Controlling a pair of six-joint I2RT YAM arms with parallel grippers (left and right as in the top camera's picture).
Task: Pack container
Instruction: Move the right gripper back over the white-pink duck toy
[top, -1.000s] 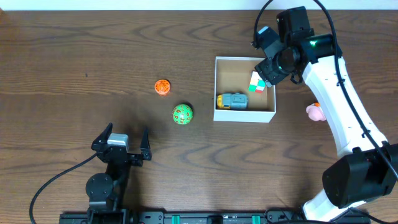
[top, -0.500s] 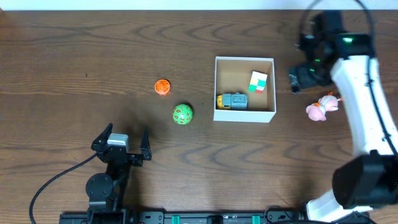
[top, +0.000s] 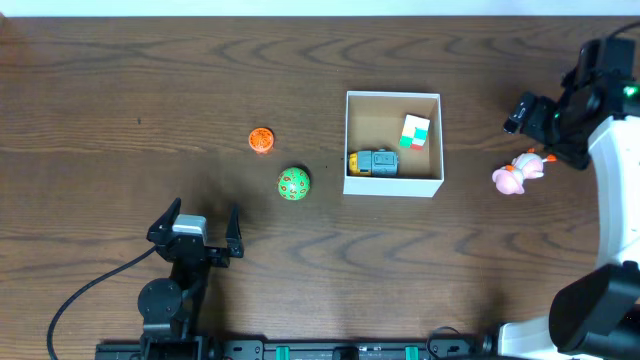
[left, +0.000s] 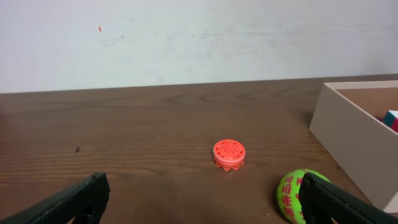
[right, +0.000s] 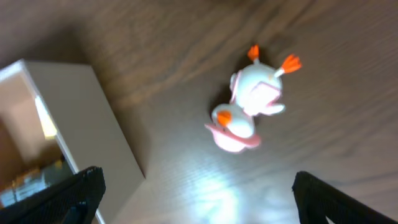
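Container (top: 393, 186): two toys (top: 374, 162) inside, three outside — left end effector (top: 198, 222), right end effector (right: 198, 183) apart, seemingly empty.

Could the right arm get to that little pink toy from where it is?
Probably yes. The right end effector is open and hangs close above the pink toy, which lies out in the open. The container stands apart from it, and nothing visible blocks the way down.

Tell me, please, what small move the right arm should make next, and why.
Probably lower the open right claw around the pink duck toy: it lies on the table outside the container, just ahead of the claw, not yet gripped.
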